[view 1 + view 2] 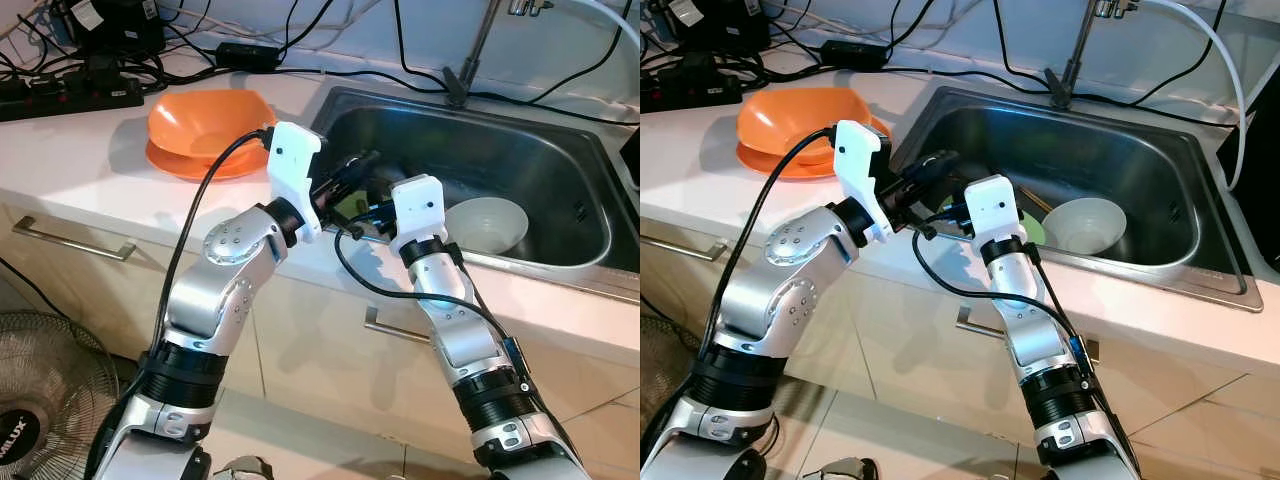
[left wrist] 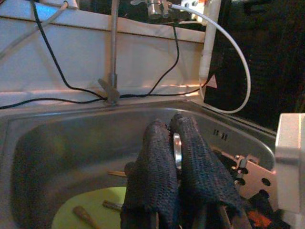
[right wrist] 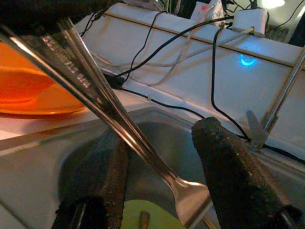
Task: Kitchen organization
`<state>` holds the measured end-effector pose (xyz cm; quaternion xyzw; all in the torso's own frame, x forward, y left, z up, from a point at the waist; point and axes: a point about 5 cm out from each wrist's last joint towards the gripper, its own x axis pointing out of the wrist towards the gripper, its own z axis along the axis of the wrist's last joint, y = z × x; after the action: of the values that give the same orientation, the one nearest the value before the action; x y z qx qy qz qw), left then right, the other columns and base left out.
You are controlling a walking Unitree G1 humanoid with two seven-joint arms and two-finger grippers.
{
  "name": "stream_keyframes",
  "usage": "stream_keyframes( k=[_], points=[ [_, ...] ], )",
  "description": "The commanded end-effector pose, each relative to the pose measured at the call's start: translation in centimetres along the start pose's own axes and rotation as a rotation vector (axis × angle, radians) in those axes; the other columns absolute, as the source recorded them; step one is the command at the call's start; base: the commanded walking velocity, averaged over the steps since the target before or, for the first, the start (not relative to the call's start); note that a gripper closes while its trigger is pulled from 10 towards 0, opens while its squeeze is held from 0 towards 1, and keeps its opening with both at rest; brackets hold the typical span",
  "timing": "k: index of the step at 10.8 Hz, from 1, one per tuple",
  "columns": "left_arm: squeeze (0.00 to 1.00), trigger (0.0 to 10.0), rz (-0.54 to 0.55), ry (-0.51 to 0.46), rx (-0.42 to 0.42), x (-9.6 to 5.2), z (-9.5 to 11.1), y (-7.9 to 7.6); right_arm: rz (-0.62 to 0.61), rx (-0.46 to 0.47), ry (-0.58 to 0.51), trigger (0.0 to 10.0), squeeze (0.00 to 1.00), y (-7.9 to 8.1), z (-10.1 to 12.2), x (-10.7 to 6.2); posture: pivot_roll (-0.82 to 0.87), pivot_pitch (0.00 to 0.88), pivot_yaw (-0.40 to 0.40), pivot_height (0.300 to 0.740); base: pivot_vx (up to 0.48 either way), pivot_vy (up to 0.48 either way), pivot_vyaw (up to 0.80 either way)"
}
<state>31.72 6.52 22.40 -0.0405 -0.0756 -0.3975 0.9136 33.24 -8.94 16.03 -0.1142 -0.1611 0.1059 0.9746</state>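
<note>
Two end effectors meet over the sink [image 1: 560, 150]: left end effector [image 2: 174, 143] clenched on a spoon [image 3: 119, 129], right end effector [image 3: 162, 157] spread wide around its head; orange bowls [image 1: 205, 125] on the worktop [image 1: 70, 160] beside the sink.

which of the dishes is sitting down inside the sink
The white round bowl sits inside the steel sink, right of the grippers. The orange bowl and plate are stacked on the counter, left of it.
</note>
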Motion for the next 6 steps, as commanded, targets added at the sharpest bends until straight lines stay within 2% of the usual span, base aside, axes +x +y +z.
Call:
stream_keyframes(
  k=[1, 6],
  points=[
    [0.0, 10.0, -0.025, 0.02, -0.009, -0.14, -0.21, -0.34, -0.014, 0.01, -0.02, 0.0, 0.0, -0.42, 0.27, 0.16, 0.08, 0.038, -0.026, 0.74, 0.0, 0.0, 0.0],
    [0.0, 10.0, -0.039, 0.021, -0.01, -0.17, -0.13, -0.37, -0.007, 0.011, -0.013, 0.0, 0.0, -0.28, 0.06, 0.11, 0.08, 0.036, -0.025, 0.74, 0.0, 0.0, 0.0]
  ],
)
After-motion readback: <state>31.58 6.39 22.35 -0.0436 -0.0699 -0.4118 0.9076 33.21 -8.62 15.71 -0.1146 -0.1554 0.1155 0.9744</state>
